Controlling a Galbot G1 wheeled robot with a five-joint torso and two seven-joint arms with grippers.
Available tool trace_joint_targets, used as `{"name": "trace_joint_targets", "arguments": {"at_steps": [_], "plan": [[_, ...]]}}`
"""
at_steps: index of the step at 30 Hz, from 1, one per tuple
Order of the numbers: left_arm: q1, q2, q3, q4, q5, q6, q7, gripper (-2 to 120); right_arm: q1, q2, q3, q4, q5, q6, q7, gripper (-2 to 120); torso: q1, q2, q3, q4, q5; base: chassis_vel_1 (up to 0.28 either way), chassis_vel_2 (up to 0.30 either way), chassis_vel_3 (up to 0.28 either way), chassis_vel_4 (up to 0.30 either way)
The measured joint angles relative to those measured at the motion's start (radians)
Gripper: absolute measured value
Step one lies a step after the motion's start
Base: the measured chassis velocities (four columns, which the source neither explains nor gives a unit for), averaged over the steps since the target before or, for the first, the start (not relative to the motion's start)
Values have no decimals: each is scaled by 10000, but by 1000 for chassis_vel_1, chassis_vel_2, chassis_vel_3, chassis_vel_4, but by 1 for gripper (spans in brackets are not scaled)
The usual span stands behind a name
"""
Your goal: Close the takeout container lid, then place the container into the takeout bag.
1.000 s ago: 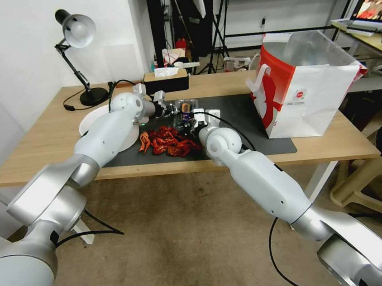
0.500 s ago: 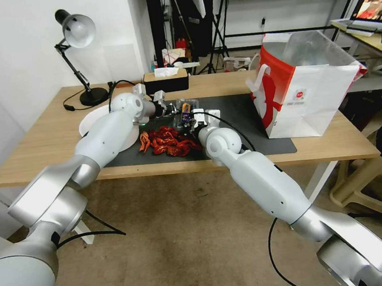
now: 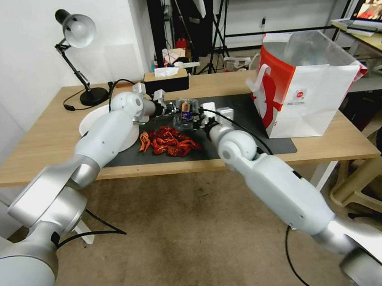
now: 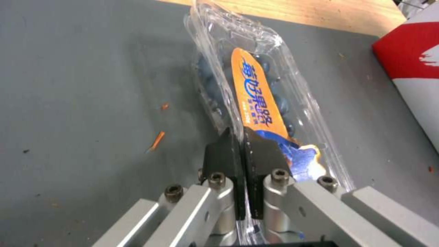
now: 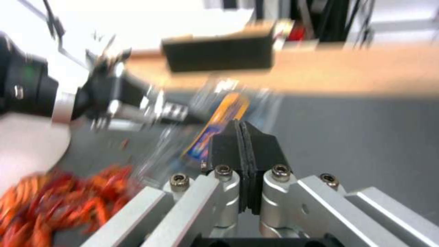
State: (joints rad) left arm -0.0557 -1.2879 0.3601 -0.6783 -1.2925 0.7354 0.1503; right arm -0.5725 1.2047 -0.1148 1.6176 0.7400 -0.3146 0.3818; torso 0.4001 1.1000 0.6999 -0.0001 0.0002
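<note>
Risk sits mostly in the thin plastic. Taking the black mat (image 3: 239,124) as landmark and going left to right: the left gripper (image 4: 241,135) is pinched tight on an edge of the takeout container (image 4: 256,92) near the mat's middle, just beyond the red crayfish pile (image 3: 169,143). The lid (image 4: 258,99) with its orange label seems down over the blueberries. The container's long axis runs front to back across the mat; the takeout bag (image 3: 306,90) stands on the mat's right end. The right gripper (image 5: 241,137), pads pressed together on nothing, hangs just beside the container. An unlatched lid could spring open, or the rim slip out.
</note>
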Motion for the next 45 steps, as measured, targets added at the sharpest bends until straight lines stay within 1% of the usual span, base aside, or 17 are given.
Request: {"name": "trace_joint_targets", "arguments": {"at_steps": [3, 5, 6, 7, 9, 10, 15, 17, 19, 22, 23, 27, 30, 33, 35, 40, 45], "plan": [[18, 42, -2, -66, -13, 0, 14, 0, -595, -347, 307, 508, -634, 832, -157, 0, -1, 0, 0, 2, -2, 0, 0, 0, 0], [39, 74, -10, -116, -19, 0, 61, 0, -1551, -690, 769, 1050, -1492, 2259, -348, 0, 0, 0, -1, 5, -3, 0, 0, 0, 0], [39, 74, -10, -116, -19, 0, 61, 0, -1551, -690, 769, 1050, -1492, 2259, -348, 0, 0, 0, -1, 5, -3, 0, 0, 0, 0], [45, 84, -14, -128, -20, 0, 67, 0, -2004, -778, 988, 1237, -1751, 2860, -389, 0, -1, 0, -1, 2, -1, 0, 0, 0, 0], [73, 105, -18, -144, -21, -1, 80, 0, -3256, -1011, 1536, 1752, -2227, 3764, -609, 8, -1, 0, 0, -2, 6, 0, 0, 0, 0], [73, 105, -18, -144, -21, -1, 80, 0, -3256, -1011, 1536, 1752, -2227, 3764, -609, 8, -1, 0, 0, -2, 6, 0, 0, 0, 0], [115, 106, -61, -190, -19, -1, 76, 0, -5302, -1346, 2674, 3152, -2688, 4277, -639, 30, -2, 1, -2, 2, -7, 0, 0, 0, 0], [124, 107, -113, -194, -16, -2, 74, 0, -6234, -1382, 2988, 3521, -3044, 4496, -581, 39, -2, 0, -1, 0, 3, 0, 0, 0, 0], [124, 108, -122, -193, -15, -1, 73, 0, -6378, -1385, 3025, 3567, -3084, 4531, -566, 41, -3, 0, -1, 0, 1, 0, 0, 0, 0], [124, 111, -230, -210, -10, -1, 74, 0, -7434, -1369, 3292, 3808, -3412, 4917, -529, 57, -3, 0, -1, 2, 0, 0, 0, 0, 0], [124, 111, -230, -210, -10, -1, 74, 0, -7434, -1369, 3292, 3808, -3412, 4917, -529, 57, -3, 0, -1, 2, 0, 0, 0, 0, 0], [125, 89, -372, -236, -5, -1, 73, 0, -8250, -1240, 3458, 3930, -3669, 5153, -547, 72, -3, 1, 0, 1, -2, 0, 0, 0, 0], [137, 112, -373, -288, -2, -1, 82, 0, -8775, -992, 3507, 3918, -4094, 5336, -546, 88, -3, 1, 0, 1, -2, 0, 0, 0, 0], [142, 117, -375, -292, 0, -1, 83, 0, -8881, -936, 3508, 3895, -4174, 5390, -549, 91, -2, 0, 0, 2, -3, 0, 0, 0, 0], [147, 132, -506, -399, -35, -1, 48, 0, -9376, -655, 3504, 3711, -4508, 5681, -678, 106, -1, 0, 0, 0, -2, 0, 0, 0, 0], [-121, 131, -629, -485, -245, -1, -56, 0, -9598, -448, 3459, 3548, -4703, 5868, -780, 114, -1, 0, 0, 2, -3, 0, 0, 0, 0], [-338, 140, -599, -638, -383, -1, -118, 0, -9575, -426, 3435, 3542, -4738, 5868, -779, 114, -1, 1, 0, 1, -3, 0, 0, 0, 0]]}}
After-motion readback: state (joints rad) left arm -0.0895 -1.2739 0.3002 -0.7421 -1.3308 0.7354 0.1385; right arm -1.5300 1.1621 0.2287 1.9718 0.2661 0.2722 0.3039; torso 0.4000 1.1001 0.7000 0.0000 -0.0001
